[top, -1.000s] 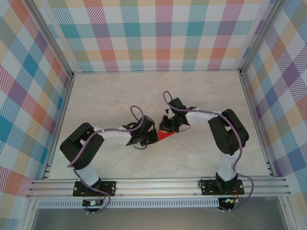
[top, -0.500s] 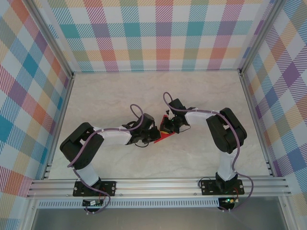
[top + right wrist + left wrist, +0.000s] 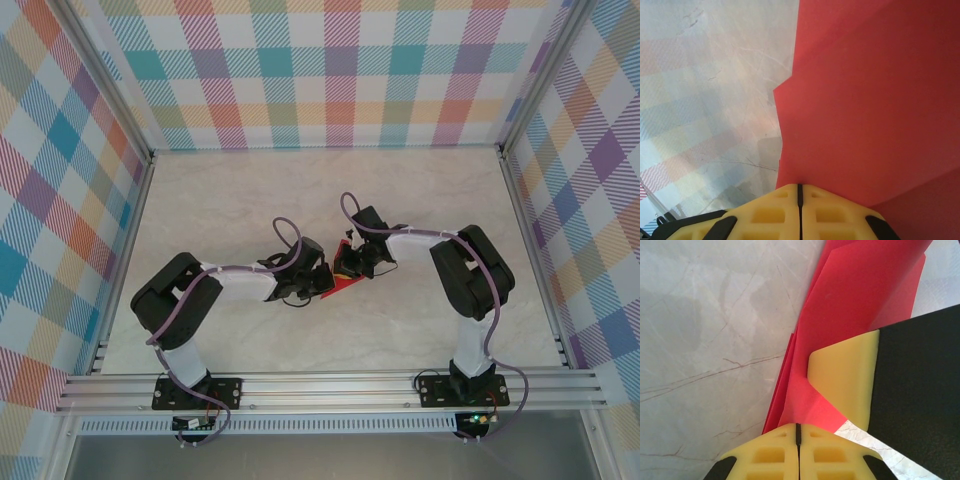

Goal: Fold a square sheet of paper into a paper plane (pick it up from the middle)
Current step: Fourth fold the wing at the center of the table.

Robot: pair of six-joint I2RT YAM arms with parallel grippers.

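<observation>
Table: A pale, marble-patterned table (image 3: 430,200) is seen, closed in by checked walls (image 3: 330,70) on three sides.

Paper: The red paper (image 3: 343,286) is found close to the middle of the table, a little toward its near edge. It is folded into a pointed shape. Whether it rests on the table or is raised from it cannot be told.

Paper layers: In the left wrist view several red layers (image 3: 855,300) are seen fanned along a crease above the table surface. In the right wrist view a wide red face (image 3: 865,100) with one stepped edge is shown over the table.

Left gripper: The left gripper (image 3: 318,283) is placed just left of the table's middle. Its jaws (image 3: 798,429) are pressed together, and the lower edge of the paper is clamped in the seam between them.

Right gripper: The right gripper (image 3: 350,268) is placed just right of the table's middle. Its jaws (image 3: 800,188) are also pressed together, with the paper clamped between them.

Right finger: In the left wrist view one yellow finger (image 3: 847,385) of the right gripper is seen lying against the red face.

Arms: Both arms are bent inward from the near edge of the table, with the elbows turned out toward its sides.
</observation>
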